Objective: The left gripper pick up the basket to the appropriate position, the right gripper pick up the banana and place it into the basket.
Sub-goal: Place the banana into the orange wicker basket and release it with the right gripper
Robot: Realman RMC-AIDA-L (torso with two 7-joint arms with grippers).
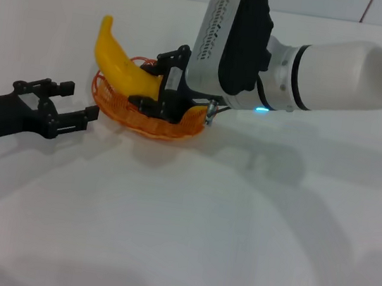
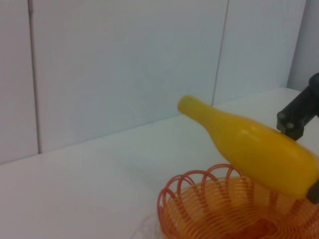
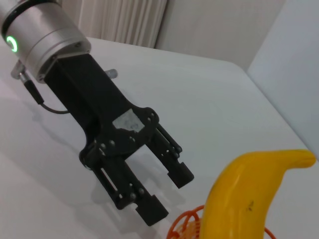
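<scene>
Centrally, on the white table [image 1: 163, 239], the orange wire basket [image 1: 171, 129] is seen resting on the surface, toward the far side; the banana [image 1: 124, 68] is held above it, tilted, with its lower end down over the basket's inside and its upper end rising toward the robot's left and away; the lower end is clamped between the fingers of the right gripper [image 1: 157, 88], which reaches in from the right, its white arm stretching back to the frame's edge. Whether the banana touches the wire cannot be told. The left gripper [image 1: 74, 114] is kept low over the table just beside the basket's left rim, not touching it; its two black fingers [image 3: 149, 209] are spread apart with nothing between them. A white panelled wall [image 2: 124, 64] is seen behind the table.
</scene>
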